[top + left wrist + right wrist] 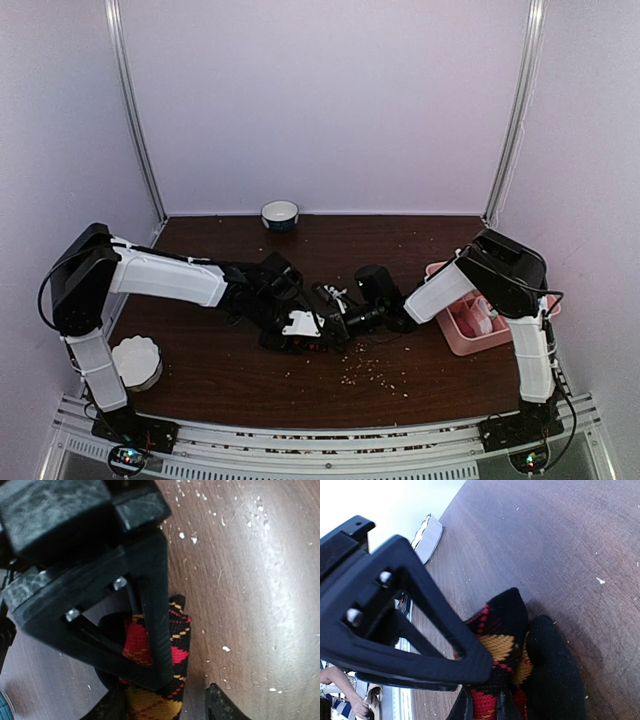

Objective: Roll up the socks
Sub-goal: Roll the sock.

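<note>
A black sock with red, orange and yellow argyle diamonds (pixel 150 702) lies on the brown table. My left gripper (pixel 165 707) stands open astride it: one finger is against the sock's left side and the other is a little clear of its right side. My right gripper (pixel 482 707) is shut on a red-and-black fold of the same sock (pixel 500 645), whose black end bulges beside it. The two grippers meet at mid-table, left (pixel 305 330) and right (pixel 345 320). They hide most of the sock from the top view.
A blue-and-white bowl (pixel 280 214) stands at the back wall. A white scalloped dish (pixel 137 360) sits at the front left. A pink bin (pixel 455 335) holding pale items stands at the right. Pale crumbs (pixel 375 370) are scattered in front of the grippers.
</note>
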Motion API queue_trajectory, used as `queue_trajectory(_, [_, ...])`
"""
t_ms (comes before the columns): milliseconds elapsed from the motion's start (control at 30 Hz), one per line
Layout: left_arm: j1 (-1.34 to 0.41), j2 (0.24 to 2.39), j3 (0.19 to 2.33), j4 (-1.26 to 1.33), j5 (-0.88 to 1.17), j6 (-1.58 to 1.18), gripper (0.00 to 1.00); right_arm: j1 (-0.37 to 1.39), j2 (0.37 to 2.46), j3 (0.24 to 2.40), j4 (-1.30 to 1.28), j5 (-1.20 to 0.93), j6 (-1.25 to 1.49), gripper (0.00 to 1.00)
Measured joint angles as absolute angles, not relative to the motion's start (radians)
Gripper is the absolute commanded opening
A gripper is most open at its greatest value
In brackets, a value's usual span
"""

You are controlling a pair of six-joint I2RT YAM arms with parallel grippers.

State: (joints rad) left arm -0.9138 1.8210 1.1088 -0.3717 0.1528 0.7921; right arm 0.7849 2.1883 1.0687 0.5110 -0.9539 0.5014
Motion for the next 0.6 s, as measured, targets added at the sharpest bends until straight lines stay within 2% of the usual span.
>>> queue_trajectory(100, [-0.915, 1.84, 1.109, -0.353, 0.13, 0.798, 0.38, 0.785, 2.187, 1.066, 0.518, -0.953, 0.506, 0.13])
queue_trajectory(200, [-0.915, 1.861, 1.122, -0.346, 0.108, 0.804, 0.22, 0.785, 2.188, 1.061, 0.528, -0.954, 0.513, 0.18])
queue_trajectory(300, [-0.915, 1.884, 1.163, -0.395, 0.097, 0.804, 0.0, 0.782, 2.186, 1.051, 0.546, -0.953, 0.525, 0.29])
queue_trajectory(367, [-0.915, 1.909, 1.218, -0.466, 0.101, 0.811, 0.0, 0.777, 2.174, 1.027, 0.569, -0.944, 0.525, 0.36])
queue_trajectory(467, [-0.907, 1.948, 1.294, -0.544, 0.135, 0.805, 0.0, 0.772, 2.122, 0.98, 0.551, -0.906, 0.48, 0.51])
queue_trajectory(600, [-0.862, 1.981, 1.381, -0.671, 0.249, 0.768, 0.0, 0.775, 2.006, 0.891, 0.487, -0.807, 0.368, 0.62])
